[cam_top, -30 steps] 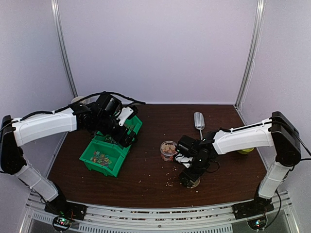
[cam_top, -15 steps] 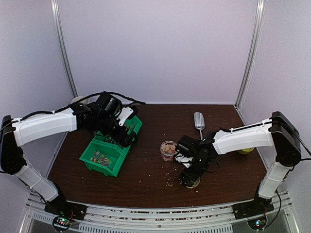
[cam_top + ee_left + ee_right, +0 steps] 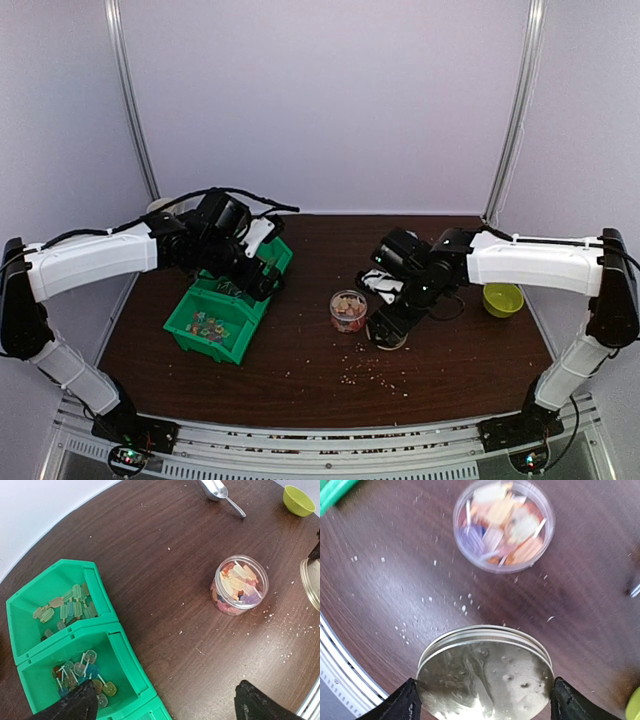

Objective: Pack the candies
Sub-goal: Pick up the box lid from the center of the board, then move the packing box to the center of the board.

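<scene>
The candies (image 3: pixel 239 582) fill a small clear jar (image 3: pixel 347 310) at the table's middle; it also shows in the right wrist view (image 3: pixel 504 525). More candies (image 3: pixel 80 672) lie in the green bins (image 3: pixel 215 325). My right gripper (image 3: pixel 485 700) is shut on the round metal lid (image 3: pixel 485 672) and holds it flat, just right of the jar and well above the table (image 3: pixel 388 335). My left gripper (image 3: pixel 167 707) is open and empty above the green bins' right rim (image 3: pixel 100 630).
A green bowl (image 3: pixel 502 298) stands at the right. A metal scoop (image 3: pixel 220 492) lies at the back, hidden under my right arm in the top view. Pale crumbs (image 3: pixel 360 370) are scattered in front of the jar.
My right arm has carried the lid up and slightly back beside the jar, now covering the scoop and uncovering the green bowl. The left arm has not moved.
</scene>
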### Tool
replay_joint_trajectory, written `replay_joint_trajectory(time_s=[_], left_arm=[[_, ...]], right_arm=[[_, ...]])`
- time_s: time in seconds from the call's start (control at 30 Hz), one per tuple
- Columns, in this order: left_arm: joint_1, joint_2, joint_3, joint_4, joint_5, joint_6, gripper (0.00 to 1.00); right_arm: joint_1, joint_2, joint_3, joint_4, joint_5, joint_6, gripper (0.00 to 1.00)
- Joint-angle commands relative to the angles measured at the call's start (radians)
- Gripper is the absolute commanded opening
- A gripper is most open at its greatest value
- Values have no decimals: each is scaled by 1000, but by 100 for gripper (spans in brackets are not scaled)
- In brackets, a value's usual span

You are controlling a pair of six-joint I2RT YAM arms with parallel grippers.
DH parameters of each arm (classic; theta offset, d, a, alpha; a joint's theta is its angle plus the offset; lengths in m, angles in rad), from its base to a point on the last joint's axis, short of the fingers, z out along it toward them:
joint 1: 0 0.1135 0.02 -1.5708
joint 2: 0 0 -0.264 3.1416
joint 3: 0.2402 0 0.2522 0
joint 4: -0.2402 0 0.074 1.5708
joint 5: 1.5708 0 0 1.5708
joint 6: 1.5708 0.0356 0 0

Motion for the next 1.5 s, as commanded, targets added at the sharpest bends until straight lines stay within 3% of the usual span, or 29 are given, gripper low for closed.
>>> replay_joint_trajectory(time_s=[0.0,0.27,0.4,0.47,0.63,1.0,1.3,1.47], left_arm=[[5,-57,-59,133,9,-15,98],[4,-87,-221,451,75,-69,98],[4,-102,-420,942,144,-133,98],[5,-57,-473,1099,149,-137,98],[-2,135,-408,1158,183,-70,98],[-36,460,-446,1621,274,-4,98],[-48,580,-396,1626,409,66,98],[-64,602,-351,1522,406,108,98]], right_arm=[[-38,49,139,-75,18,-61,84],[-82,210,412,-148,-9,-112,84],[-106,237,463,-137,-39,-117,84],[-120,240,469,-134,-50,-119,84],[-150,212,445,-119,-63,-120,84],[-186,113,336,-67,-82,-108,84],[-186,79,303,-62,-78,-101,84],[-187,64,293,-60,-74,-96,84]])
